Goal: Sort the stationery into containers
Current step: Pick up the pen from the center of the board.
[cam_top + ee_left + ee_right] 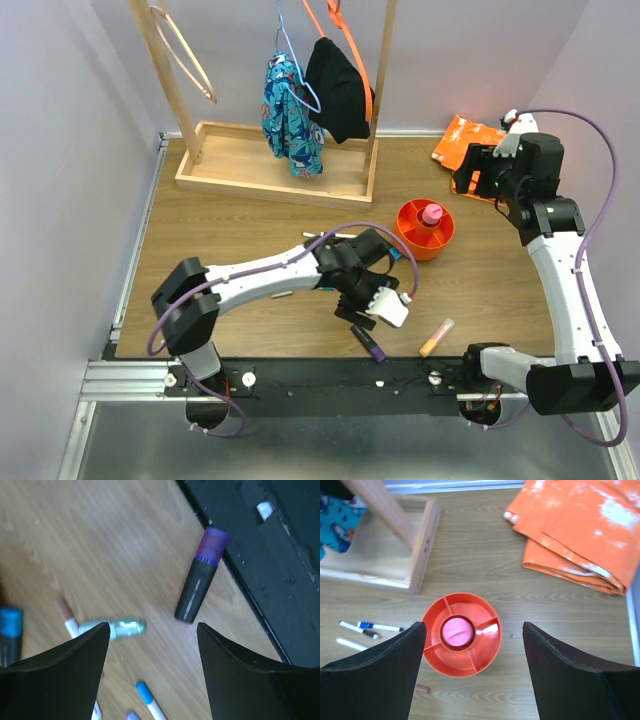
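**Left claw** (152,650): released, fingers spread wide, nothing between them. It points down at the bench (220,220), close to the front edge.
- Just ahead of the tips a purple-capped highlighter (200,582) with a black body lies flat and untouched. Its cap points toward the black rail (280,555) along the front edge.
- By the left finger lies a mint-green piece (122,628). A white pen with a reddish cap (67,617) lies against it or just beside it; cannot tell which.
- Blue-capped pens (150,702) lie on the wood between the fingers.
- A blue-capped marker (10,630) sits at the margin of the wrist view, partly cut off.

**Right claw** (475,645): also released and empty, raised over the bench's far right part.
- Ahead of it the orange cup (485,655) stands upright, right of the bench's middle. A pink highlighter (457,631) stands in its middle compartment.
- Loose pens (380,627) lie on the wood left of the cup.
- An orange bag (570,530) lies folded in the far right corner.
- A wooden rack base (420,555) runs along the far edge.
- An orange highlighter (436,337) lies alone near the front edge. It is right of the purple-capped one and apart from it.
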Motion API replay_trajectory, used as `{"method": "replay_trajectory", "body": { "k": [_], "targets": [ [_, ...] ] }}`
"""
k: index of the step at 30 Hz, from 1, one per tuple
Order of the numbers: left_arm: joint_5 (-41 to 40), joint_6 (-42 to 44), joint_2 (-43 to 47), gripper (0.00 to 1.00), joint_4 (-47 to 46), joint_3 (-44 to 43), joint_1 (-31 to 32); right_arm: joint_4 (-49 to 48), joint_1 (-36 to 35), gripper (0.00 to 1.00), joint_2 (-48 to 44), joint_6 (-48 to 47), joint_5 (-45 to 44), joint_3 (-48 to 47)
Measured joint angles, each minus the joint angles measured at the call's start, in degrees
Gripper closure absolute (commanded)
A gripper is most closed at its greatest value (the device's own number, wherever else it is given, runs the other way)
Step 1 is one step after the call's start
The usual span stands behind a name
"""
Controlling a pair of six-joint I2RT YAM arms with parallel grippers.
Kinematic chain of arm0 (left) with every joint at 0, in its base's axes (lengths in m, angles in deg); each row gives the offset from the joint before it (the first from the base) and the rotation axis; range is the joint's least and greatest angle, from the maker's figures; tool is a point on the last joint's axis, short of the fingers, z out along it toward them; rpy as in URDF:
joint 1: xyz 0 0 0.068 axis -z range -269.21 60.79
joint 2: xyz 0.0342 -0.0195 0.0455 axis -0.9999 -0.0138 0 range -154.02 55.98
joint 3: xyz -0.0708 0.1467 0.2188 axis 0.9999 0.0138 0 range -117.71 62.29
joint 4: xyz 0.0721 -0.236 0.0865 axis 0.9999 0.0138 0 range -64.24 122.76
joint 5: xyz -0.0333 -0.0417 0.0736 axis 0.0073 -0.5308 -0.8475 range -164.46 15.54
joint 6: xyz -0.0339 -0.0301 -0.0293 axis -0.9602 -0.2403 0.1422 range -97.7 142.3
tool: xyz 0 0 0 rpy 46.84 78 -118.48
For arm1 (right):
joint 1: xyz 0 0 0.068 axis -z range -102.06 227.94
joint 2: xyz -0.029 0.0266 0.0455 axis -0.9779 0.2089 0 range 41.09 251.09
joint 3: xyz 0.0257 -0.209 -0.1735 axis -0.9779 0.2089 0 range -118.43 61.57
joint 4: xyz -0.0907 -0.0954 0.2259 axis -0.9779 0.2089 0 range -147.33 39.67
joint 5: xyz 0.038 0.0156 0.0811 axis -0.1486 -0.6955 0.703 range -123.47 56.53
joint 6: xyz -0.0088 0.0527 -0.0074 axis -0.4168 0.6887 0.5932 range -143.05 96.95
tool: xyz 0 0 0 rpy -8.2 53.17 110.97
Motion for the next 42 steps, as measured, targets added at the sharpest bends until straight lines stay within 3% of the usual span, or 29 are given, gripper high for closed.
{"method": "replay_trajectory", "body": {
  "k": [11, 19, 25, 32, 35, 39, 42],
  "targets": [
    [-0.13, 0.72, -12.92, 0.33, 4.00, -6.80, 7.56, 0.07, 1.51, 0.14, -0.61, 0.94, -1.57, -0.04],
    [-2.01, -0.17, -14.21, 0.34, 3.08, -5.38, 8.76, -0.35, 1.51, 0.14, -4.13, 1.64, -1.07, 0.85],
    [-4.24, -1.66, -14.12, 0.35, -1.49, 0.68, 10.45, -0.72, 1.51, 0.14, -4.42, 1.99, -0.92, 2.27],
    [-6.23, -5.11, -14.16, 0.38, -7.34, 1.38, 12.33, -0.83, 1.51, 0.14, -4.48, 2.10, -0.70, 3.61],
    [-6.54, -6.69, -14.56, 0.51, -7.82, 0.98, 12.57, -0.98, 1.53, 0.14, -4.81, 2.29, -0.46, 4.13],
    [-6.62, -7.72, -15.39, 0.78, -8.24, 0.00, 13.07, -1.18, 1.60, 0.14, -5.55, 2.49, -0.20, 4.85],
    [-6.58, -8.24, -15.45, 0.84, -8.17, -0.11, 13.20, -1.20, 1.60, 0.14, -6.12, 2.49, -0.02, 5.09]
  ]
}}
